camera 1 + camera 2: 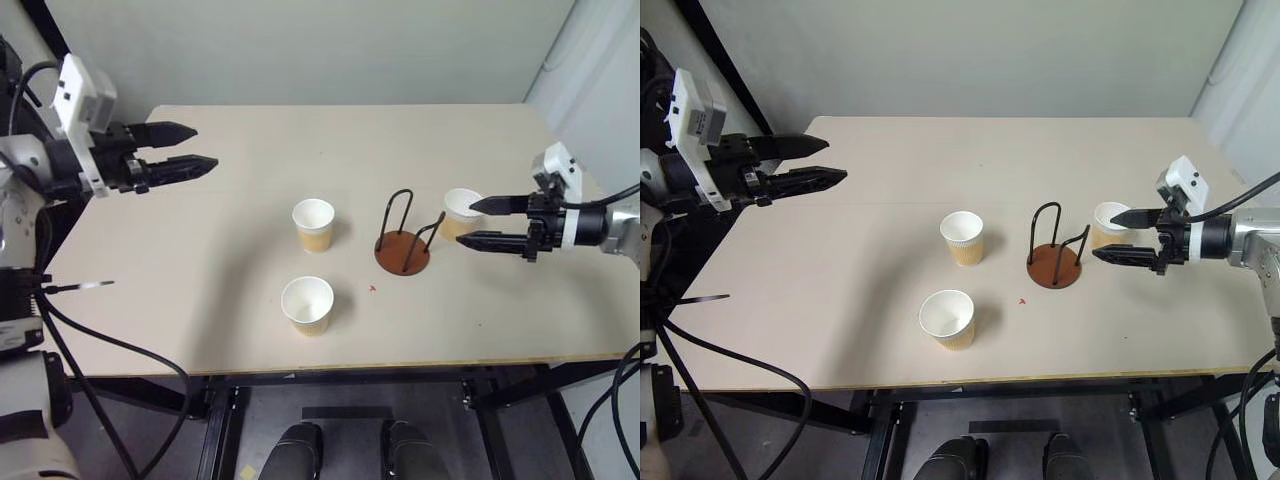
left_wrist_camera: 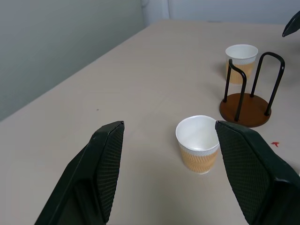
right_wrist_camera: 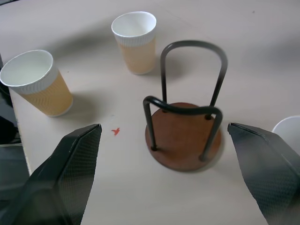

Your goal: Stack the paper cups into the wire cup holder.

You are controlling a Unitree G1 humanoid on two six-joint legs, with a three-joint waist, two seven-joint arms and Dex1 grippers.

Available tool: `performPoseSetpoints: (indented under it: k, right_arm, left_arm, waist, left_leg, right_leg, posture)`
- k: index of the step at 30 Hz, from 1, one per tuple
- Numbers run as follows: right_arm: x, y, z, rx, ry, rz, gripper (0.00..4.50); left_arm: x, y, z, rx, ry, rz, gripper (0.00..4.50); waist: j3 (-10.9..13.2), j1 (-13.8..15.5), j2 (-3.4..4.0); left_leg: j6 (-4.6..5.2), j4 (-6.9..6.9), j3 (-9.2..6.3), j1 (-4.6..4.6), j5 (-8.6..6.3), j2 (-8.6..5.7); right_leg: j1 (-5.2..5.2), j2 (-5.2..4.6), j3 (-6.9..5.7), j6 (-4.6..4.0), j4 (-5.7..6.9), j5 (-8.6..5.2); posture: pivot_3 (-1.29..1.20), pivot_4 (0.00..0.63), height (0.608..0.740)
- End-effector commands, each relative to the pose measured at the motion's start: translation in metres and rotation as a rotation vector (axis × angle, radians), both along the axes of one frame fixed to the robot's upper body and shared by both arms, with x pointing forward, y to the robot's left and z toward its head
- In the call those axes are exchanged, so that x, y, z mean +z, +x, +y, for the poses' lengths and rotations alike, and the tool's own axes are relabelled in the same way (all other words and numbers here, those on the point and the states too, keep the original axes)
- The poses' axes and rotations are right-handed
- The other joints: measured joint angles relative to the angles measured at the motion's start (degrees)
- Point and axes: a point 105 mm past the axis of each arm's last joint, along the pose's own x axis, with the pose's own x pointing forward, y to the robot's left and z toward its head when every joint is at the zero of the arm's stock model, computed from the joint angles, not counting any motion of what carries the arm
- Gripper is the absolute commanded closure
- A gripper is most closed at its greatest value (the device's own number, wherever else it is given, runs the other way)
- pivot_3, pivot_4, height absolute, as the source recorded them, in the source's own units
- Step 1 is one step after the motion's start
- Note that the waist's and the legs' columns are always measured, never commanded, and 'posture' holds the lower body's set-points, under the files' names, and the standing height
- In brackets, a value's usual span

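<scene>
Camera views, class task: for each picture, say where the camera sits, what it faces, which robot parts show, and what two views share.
Left eye view: on the head, looking down at the beige table; both arms show, left gripper and right gripper open.
Right eye view: beside it, same scene.
Left wrist view: along its black fingers toward a tan-and-white paper cup.
Right wrist view: along its fingers toward the rust-brown, black-wire cup holder.
Shared: both wrist views show the holder.
</scene>
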Motion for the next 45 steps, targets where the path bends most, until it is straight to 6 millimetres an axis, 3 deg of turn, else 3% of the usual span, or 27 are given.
performPoseSetpoints:
  k: [1,7,14,18,21,24,29,45]
  right_arm:
    - [0.018,-0.005,-0.001,0.01,-0.014,-0.063,0.0]
    - [0.016,-0.012,-0.009,-0.031,-0.014,-0.048,0.0]
    - [-0.008,-0.036,-0.01,-0.063,0.0,0.077,0.0]
    - [-0.018,-0.025,-0.014,-0.134,0.001,0.078,0.0]
    - [-0.025,-0.016,-0.005,-0.137,0.013,0.087,0.0]
    - [-0.034,-0.006,0.005,-0.135,0.016,0.101,0.0]
    - [-0.045,-0.008,0.028,-0.045,0.016,0.142,0.0]
    - [-0.037,0.028,0.063,-0.056,0.031,0.034,0.0]
  left_arm:
    - [0.01,0.0,0.002,0.014,-0.009,-0.054,1.19]
    - [0.004,0.006,-0.008,-0.017,-0.024,-0.059,1.19]
    - [0.015,0.01,-0.025,-0.114,-0.015,-0.072,1.19]
    - [0.013,0.006,-0.045,-0.217,0.012,-0.05,1.19]
    - [0.015,-0.005,-0.051,-0.298,0.034,-0.022,1.19]
    - [0.013,-0.01,-0.051,-0.327,0.044,0.01,1.19]
    - [0.006,-0.02,-0.052,-0.337,0.055,0.027,1.19]
    - [0.002,-0.029,-0.023,-0.173,0.019,0.01,1.19]
  waist:
    - [0.0,0.0,0.0]
    - [-0.01,0.04,-0.02]
    - [0.01,0.17,-0.09]
    - [0.01,0.13,-0.09]
    - [0.04,-0.15,-0.15]
    - [0.04,-0.55,-0.17]
    - [0.04,-0.47,-0.16]
    - [0.03,-0.36,-0.18]
  left_leg:
    - [0.0,0.01,0.0,0.0,0.01,0.0]
    - [0.04,0.05,-0.01,0.02,0.05,0.0]
    - [0.03,0.05,0.05,0.0,0.06,-0.02]
    - [0.08,0.12,0.05,0.02,0.04,-0.07]
    - [0.16,0.14,0.05,0.04,0.1,-0.09]
    - [0.18,0.15,0.05,0.07,0.13,-0.04]
    - [0.24,0.12,0.05,0.05,0.18,-0.04]
    - [0.22,0.14,0.03,0.06,0.23,-0.04]
  right_leg:
    - [0.0,0.0,0.0,0.0,0.01,0.0]
    - [0.05,-0.01,-0.01,0.0,0.04,0.01]
    - [0.08,-0.01,-0.01,0.07,-0.01,-0.02]
    - [0.13,-0.03,0.04,0.17,-0.01,0.01]
    - [0.13,-0.05,0.07,0.36,0.0,0.13]
    - [0.13,-0.01,0.07,0.5,0.0,0.24]
    - [0.13,-0.03,0.05,0.53,-0.03,0.25]
    - [0.11,-0.03,0.05,0.31,-0.02,0.37]
  posture:
    - [0.0,0.15,0.74]
    - [0.0,0.15,0.74]
    - [0.0,0.15,0.74]
    - [0.0,0.15,0.74]
    - [0.0,0.15,0.74]
    - [0.0,0.15,0.74]
    - [0.0,0.15,0.74]
    - [0.0,0.15,0.74]
